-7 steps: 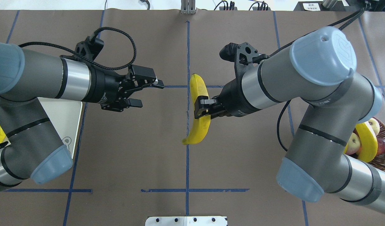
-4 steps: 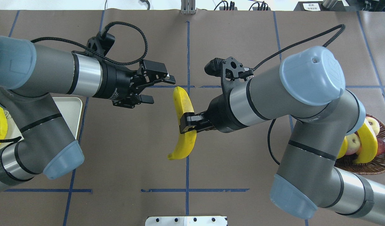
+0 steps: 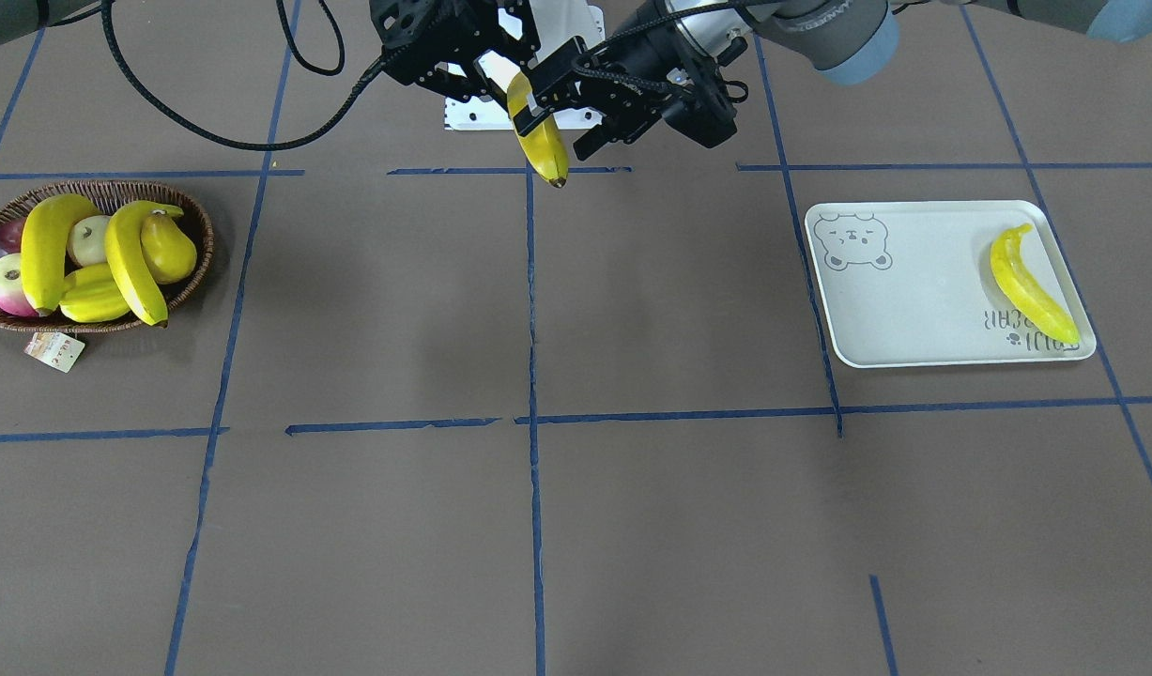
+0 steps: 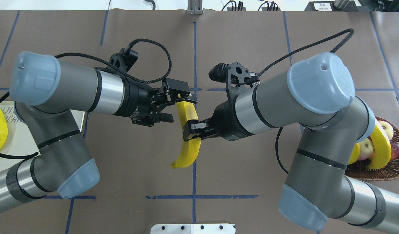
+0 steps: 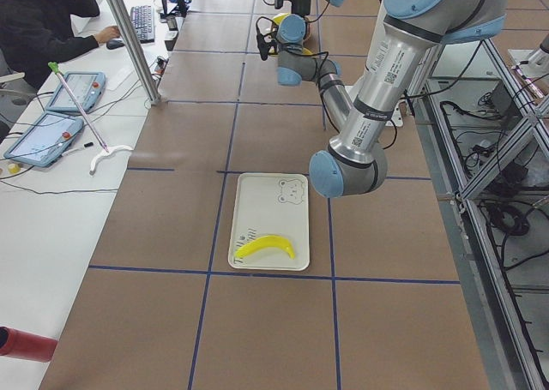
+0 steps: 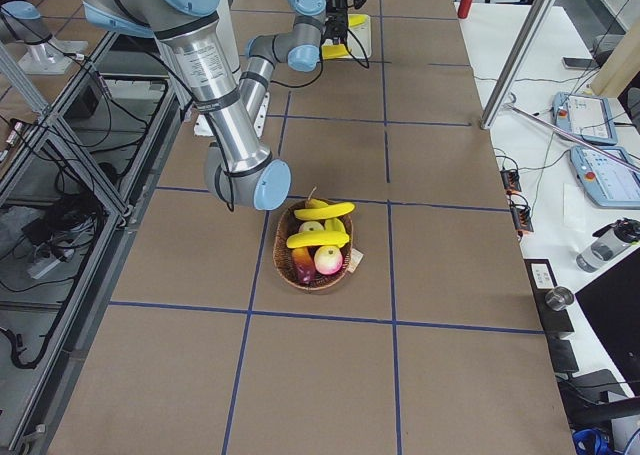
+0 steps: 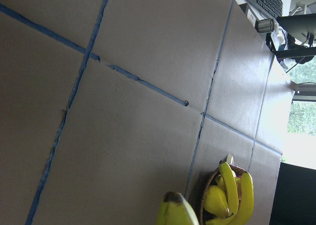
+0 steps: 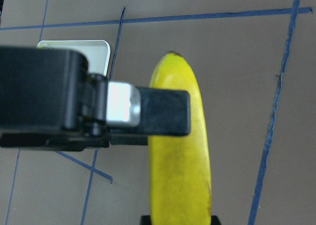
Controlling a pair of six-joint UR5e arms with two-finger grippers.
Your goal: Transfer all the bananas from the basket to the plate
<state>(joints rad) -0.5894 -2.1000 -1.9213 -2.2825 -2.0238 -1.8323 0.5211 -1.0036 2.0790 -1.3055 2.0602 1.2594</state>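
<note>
Two end effectors meet over the middle of the tabletop (image 3: 632, 526). The right end effector (image 4: 191, 130) is clamped across the mid-length of the held banana (image 4: 190, 151), which appears to hang clear of the surface. The left end effector (image 4: 181, 108) is spread wide and grips nothing. Its fingers straddle the far end of that fruit, and in the right wrist view one finger lies across it, though I cannot tell whether it touches. The held banana's long axis runs nearly along the centre tape line, dark blunt tip away from the robot and stem end toward it. The left fingers therefore sit just beyond the right ones on the same axis. This looks like a hand-over, in which the left jaws must close on the far end before the right ones let go. Farther out, the plate (image 3: 913, 310) lies on the left arm's side with one banana (image 3: 1031, 286) near its outer short edge. The basket (image 3: 200, 253), on the right arm's side, holds three more bananas (image 3: 45, 249) among other fruit.
</note>
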